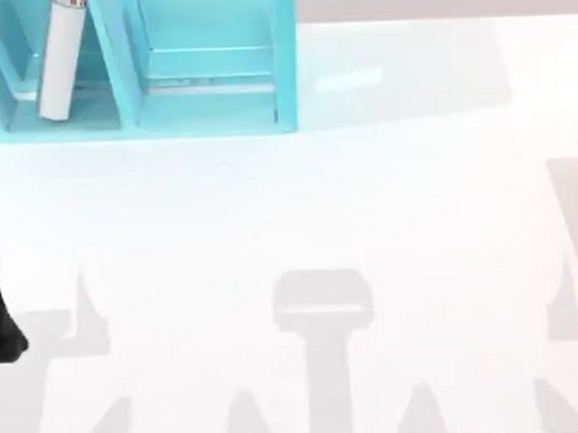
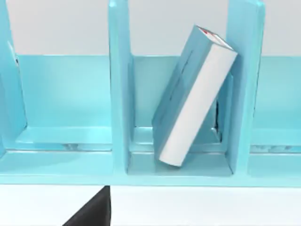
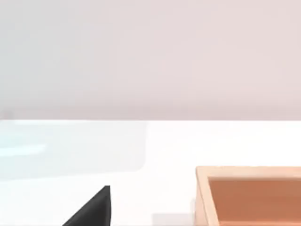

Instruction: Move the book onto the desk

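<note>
The worktop point(image 1: 298, 216), a broad glossy white surface, is seen from above, with grey shadows cast across its near part. At its far left stands a teal compartmented shelf point(image 1: 284, 65), its upright dividers point(image 2: 118, 89) separating open bays. The book point(image 2: 195, 96), thin and rectangular with a dark-marked teal cover and a white page edge, is lodged in one bay: its lower end rests on the bay floor and its upper end, marked with small red marks, leans against the neighbouring divider, so that it stands tilted. In the top view the book point(image 1: 60, 53) is seen as a white strip with red marks at its far end, in a bay at the left of the shelf. The left arm point(image 1: 3, 317) is seen as a dark shape at the left edge of the worktop, well apart from the shelf, with its wrist camera facing the bays. Whether either hand is wide or narrow cannot be told. An orange-brown open box point(image 3: 249, 195) sits on the worktop in the right wrist view.
</note>
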Motion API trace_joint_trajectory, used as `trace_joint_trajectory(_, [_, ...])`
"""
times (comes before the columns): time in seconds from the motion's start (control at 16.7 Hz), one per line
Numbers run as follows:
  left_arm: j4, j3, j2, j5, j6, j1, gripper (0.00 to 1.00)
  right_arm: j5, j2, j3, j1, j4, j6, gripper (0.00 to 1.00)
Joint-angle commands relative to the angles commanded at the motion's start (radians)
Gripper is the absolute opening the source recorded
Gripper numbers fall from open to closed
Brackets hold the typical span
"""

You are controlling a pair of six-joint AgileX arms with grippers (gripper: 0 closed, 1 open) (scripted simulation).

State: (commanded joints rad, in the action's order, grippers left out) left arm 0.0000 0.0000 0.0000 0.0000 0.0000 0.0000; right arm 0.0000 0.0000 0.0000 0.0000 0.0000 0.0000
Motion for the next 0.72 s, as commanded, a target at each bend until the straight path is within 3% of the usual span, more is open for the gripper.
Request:
trace_joint_trajectory(0.36, [0.091, 0.054, 0.104, -0.012, 0.025, -0.005, 1.00, 0.000, 0.000, 0.000, 0.000, 0.000, 0.000, 1.00])
trace_joint_trajectory(0.72, [0.398, 0.228, 0.569, -0.046, 0.112, -0.035, 1.00, 0.000, 0.000, 0.000, 0.000, 0.000, 0.000, 1.00])
